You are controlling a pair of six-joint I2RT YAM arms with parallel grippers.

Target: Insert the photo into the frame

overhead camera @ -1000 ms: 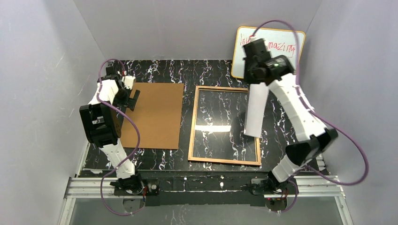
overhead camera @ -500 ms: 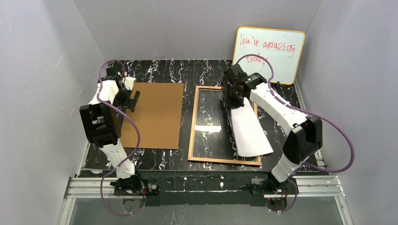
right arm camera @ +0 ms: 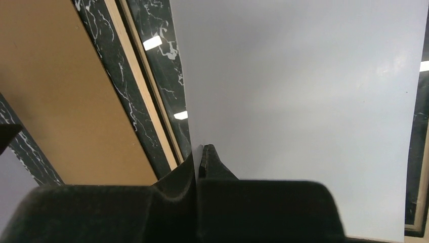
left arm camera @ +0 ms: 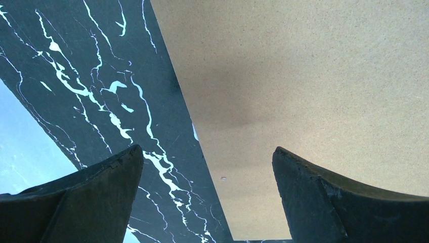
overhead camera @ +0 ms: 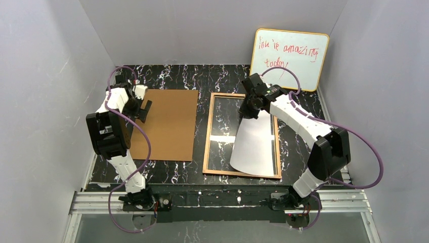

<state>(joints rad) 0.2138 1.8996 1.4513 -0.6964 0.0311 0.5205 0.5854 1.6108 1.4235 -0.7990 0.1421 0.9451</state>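
Grey walls box in the desk on three sides. Its top is black with white marbling, glossy enough to throw back the lights. A whiteboard with red writing leans in the far right corner, and a brown backing panel lies flat on the left half. Your frame lies just right of that panel, tan side up, with bright glare on its glass pane.

The photo is white side up, draped over the right part of the frame, its near edge close to the near rail. Your right end effector is pinched tight on the far edge of the sheet, near one corner as the wrist view shows. Your left end effector is spread wide with nothing in it, hovering over the left edge of the backing panel.

Treat the photo as light and floppy. It bows away from a single pinch, so a free corner will likely sag or swing. Its glossy face probably slides easily on glass, which helps you nudge it but lets it overshoot. Hold it only at the margin, since a hard squeeze could crease it. The pane looks fragile, so press gently. I judge the sheet sits slightly askew to the rails and needs squaring before it drops inside.
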